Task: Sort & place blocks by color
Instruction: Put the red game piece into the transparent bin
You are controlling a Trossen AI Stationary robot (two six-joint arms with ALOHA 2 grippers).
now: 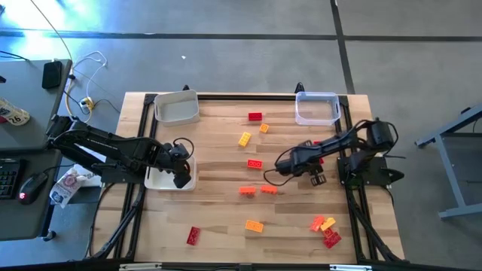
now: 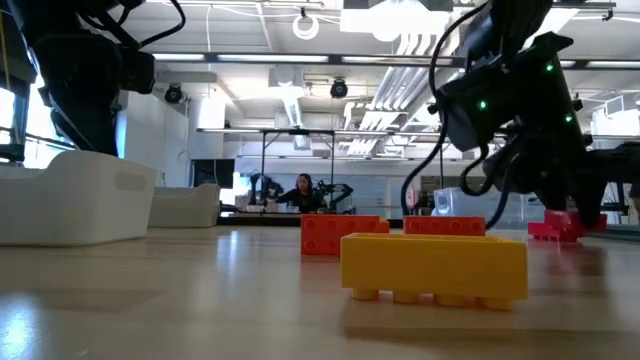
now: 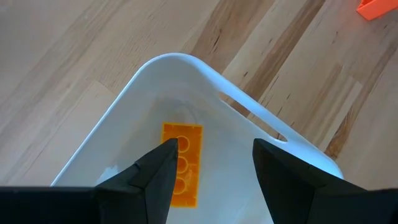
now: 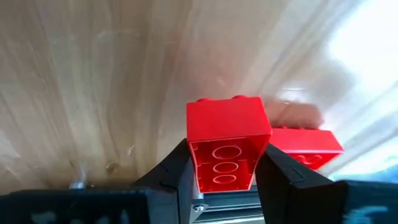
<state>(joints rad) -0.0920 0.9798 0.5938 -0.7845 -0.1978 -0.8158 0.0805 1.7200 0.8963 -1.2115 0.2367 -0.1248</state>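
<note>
R gripper (image 4: 224, 163) clamped on red block (image 4: 227, 146), 2nd red block (image 4: 306, 146) alongside; L gripper (image 3: 211, 165) apart over white tray (image 3: 186, 68) w/ orange block (image 3: 182, 163).

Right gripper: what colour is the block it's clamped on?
Red. The right gripper is shut on a red block, clearest in the right wrist view.

Grey floor (image 1: 248, 53), side desk (image 1: 26, 113), bright ceiling lights (image 2: 300, 60) beyond.

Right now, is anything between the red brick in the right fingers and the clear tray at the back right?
Yes, a second red brick. The right gripper holds the small red studded plastic brick, and the second red brick lies on the wood between there and the clear rectangular tray.
</note>
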